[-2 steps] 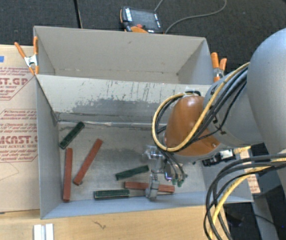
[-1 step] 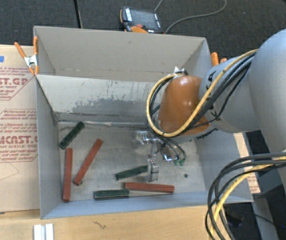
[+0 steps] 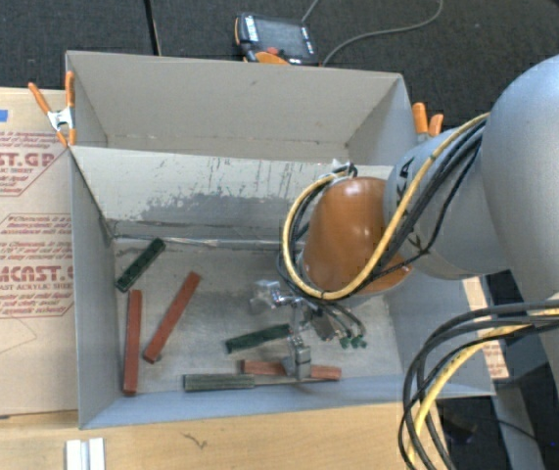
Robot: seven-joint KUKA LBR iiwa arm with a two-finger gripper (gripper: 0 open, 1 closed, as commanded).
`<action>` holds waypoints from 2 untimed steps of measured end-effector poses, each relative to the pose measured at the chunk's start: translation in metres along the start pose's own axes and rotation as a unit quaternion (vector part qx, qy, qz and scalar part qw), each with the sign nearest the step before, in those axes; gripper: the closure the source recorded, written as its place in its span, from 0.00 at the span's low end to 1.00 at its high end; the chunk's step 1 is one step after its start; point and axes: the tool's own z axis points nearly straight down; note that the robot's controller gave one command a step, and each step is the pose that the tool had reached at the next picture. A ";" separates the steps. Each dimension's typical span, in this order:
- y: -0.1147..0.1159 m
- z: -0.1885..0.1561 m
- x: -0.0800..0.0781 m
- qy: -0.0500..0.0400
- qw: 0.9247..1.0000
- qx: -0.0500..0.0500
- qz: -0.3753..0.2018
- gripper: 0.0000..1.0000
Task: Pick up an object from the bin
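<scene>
My gripper (image 3: 301,358) reaches down below the arm's orange cover at the front right of the bin. Its tip is right over a red-brown stick (image 3: 271,368) that lies flat near the front wall. A dark green stick (image 3: 257,339) lies just left of the gripper, pointing towards it. In front of both, a dark grey-green stick (image 3: 224,382) lies along the front wall. From this angle I cannot tell whether anything is held.
Two red-brown sticks lie at the left, one slanted (image 3: 172,315) and one (image 3: 133,341) along the left wall. Another dark green stick (image 3: 140,263) rests at the back left. The arm and its cables cover the right side of the bin.
</scene>
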 end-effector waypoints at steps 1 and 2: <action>0.000 0.000 0.001 0.002 1.000 -0.001 0.000 1.00; 0.001 -0.197 0.015 -0.002 1.000 0.000 0.022 1.00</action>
